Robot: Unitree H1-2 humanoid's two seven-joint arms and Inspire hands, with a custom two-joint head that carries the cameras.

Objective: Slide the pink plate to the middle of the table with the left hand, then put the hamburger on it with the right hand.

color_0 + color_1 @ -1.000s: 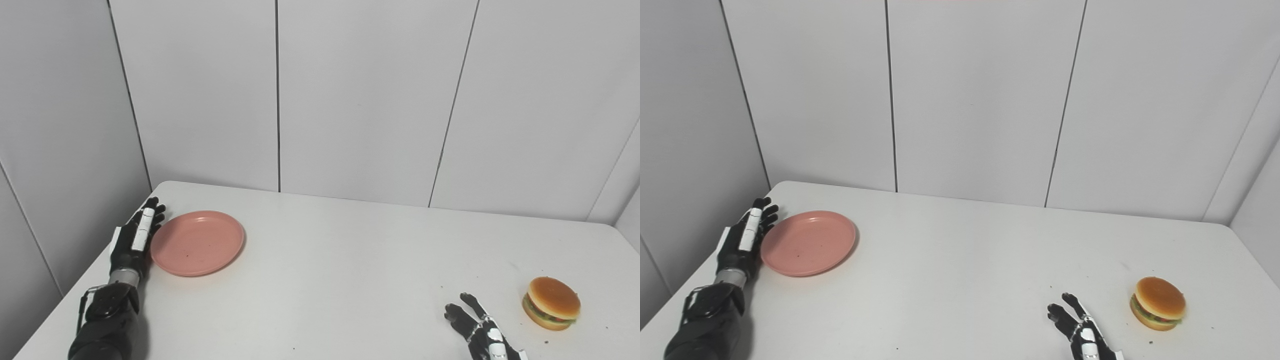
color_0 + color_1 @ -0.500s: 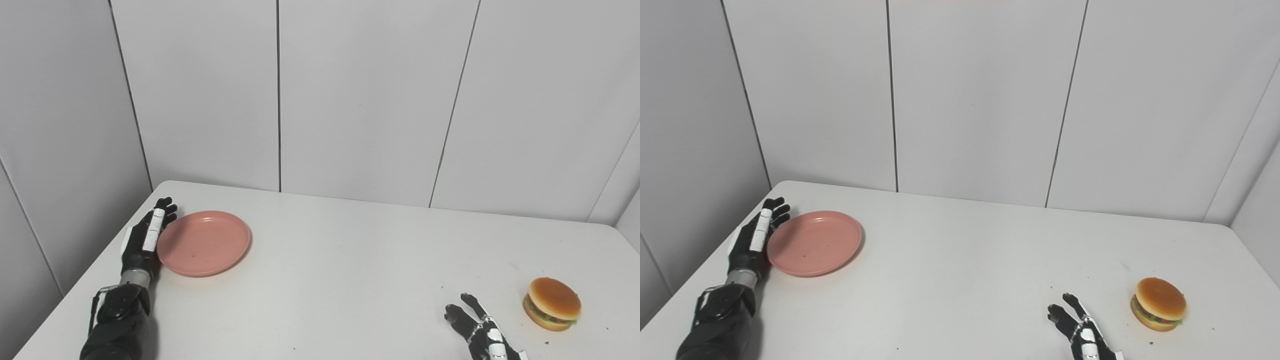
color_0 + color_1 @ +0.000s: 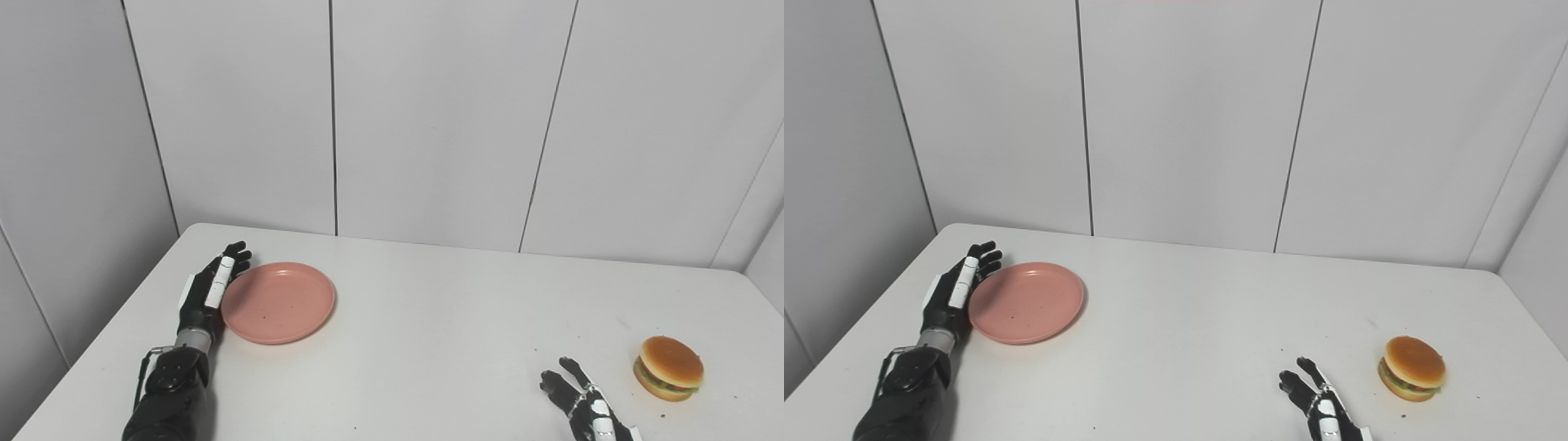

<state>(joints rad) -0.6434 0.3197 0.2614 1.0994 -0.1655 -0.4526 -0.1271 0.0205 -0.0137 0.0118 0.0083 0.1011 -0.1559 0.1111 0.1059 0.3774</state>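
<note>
**Left hand against the plate's rim, burger waiting at the right**

In the left eye view, the pink plate (image 3: 278, 302) lay on the left part of the white table (image 3: 416, 343), short of the middle. The left hand (image 3: 207, 293) stood on edge against the plate's left rim, fingers straight and together, grasping nothing. The right hand (image 3: 582, 404) rested low at the bottom edge, fingers spread and empty, its wrist cut off by the frame. The hamburger (image 3: 668, 369) sat near the table's right edge, just beside that hand but apart from it. This view showed a wide strip of the left wall panel and only a sliver of the right corner.

In the right eye view, the same things sat further left in the picture, and more of the angled right wall panel and the table's right edge appeared. More of the dark left forearm showed here.

The table was matte white with rounded far corners and a few dark specks near the burger. Pale grey wall panels with thin dark seams closed it in behind and on both sides.

The plate was round, shallow and salmon pink, with small dark flecks on it. The burger had a glossy tan bun over green, red and brown layers.
</note>
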